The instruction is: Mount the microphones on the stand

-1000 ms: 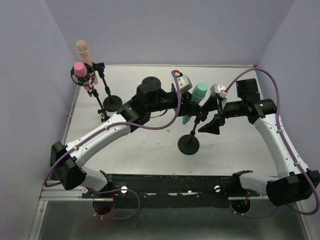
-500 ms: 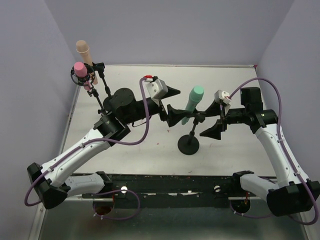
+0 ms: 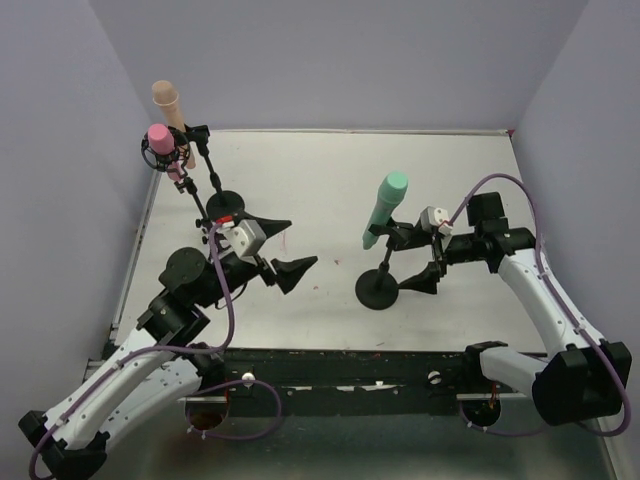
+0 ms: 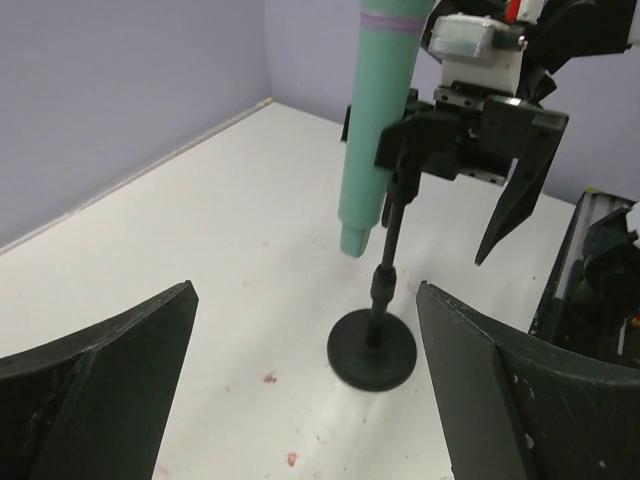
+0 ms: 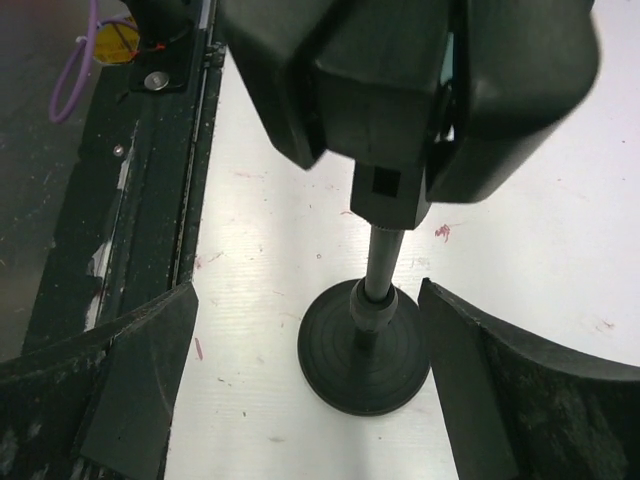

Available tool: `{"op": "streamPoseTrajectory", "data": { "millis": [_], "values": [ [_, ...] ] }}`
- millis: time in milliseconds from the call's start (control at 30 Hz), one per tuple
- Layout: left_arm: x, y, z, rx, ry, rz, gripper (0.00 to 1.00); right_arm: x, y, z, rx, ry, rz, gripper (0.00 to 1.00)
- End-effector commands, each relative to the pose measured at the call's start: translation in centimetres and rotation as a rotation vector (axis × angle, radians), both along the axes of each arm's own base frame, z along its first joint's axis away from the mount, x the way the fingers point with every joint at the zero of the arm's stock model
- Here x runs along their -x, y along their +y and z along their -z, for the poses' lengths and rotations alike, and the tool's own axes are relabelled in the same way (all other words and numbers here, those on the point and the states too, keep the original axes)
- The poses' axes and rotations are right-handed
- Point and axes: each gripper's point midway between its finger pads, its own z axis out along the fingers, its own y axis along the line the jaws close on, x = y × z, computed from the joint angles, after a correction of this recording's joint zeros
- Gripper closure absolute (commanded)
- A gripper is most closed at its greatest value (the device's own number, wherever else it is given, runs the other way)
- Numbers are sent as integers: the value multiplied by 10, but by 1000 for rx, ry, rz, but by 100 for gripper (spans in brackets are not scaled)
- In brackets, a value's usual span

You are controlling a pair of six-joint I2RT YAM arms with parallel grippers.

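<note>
A: Teal microphone point(image 3: 384, 208) is up in the clip point(image 4: 415, 130) of the near stand point(image 3: 378, 290), head high, tail slanting down toward the bench point(image 3: 330, 180) and well clear of it.

B: And neither arm is touching it. The left hand point(image 3: 282, 248) hangs off on its own side, fingers spread wide, nothing between them. The right hand point(image 3: 408, 258) sits just beside the stand, spread too. Its wrist view frames the stem between its fingers, untouched.

A: How would that microphone handle, you think?

B: Looks like hollow plastic: light, stiff, smooth-sided. I'd guess it's slippery, so pinch the straight body midway, below the rounded head. No great fear of crushing it, by the look.

A: The stand worries me more.

B: Agreed. Thin stem, small round foot, weight up top. A sideways nudge could tip it, I reckon.

A: And the others?

B: Pink microphone point(image 3: 160, 138) and peach microphone point(image 3: 168, 103) are up on the far stands point(image 3: 225, 205) in the left corner, close together and hard by the side wall.

A: Surface?

B: White, flat, matt, with a few reddish specks. Probably not much grip for that foot. Plain lavender walls point(image 3: 330, 60) on three sides, and an open middle between the two groups.
</note>
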Motion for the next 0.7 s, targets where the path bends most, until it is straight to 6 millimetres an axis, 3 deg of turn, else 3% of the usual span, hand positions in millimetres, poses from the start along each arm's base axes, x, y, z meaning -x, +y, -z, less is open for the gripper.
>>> {"op": "streamPoseTrajectory", "data": {
  "millis": [0, 167, 267, 667],
  "values": [
    [-6, 35, 49, -124, 19, -152, 1, -9, 6, 1, -58, -57, -49, 3],
    [-8, 51, 83, -172, 36, -222, 1, -29, 10, 0, -71, -18, -36, 12],
    [-9, 52, 91, -142, 22, -234, 1, -34, 12, 2, -71, -3, -39, 17],
    [-7, 53, 90, -162, 23, -231, 1, -38, 24, 10, -67, 50, -66, 37]
  ]
}}
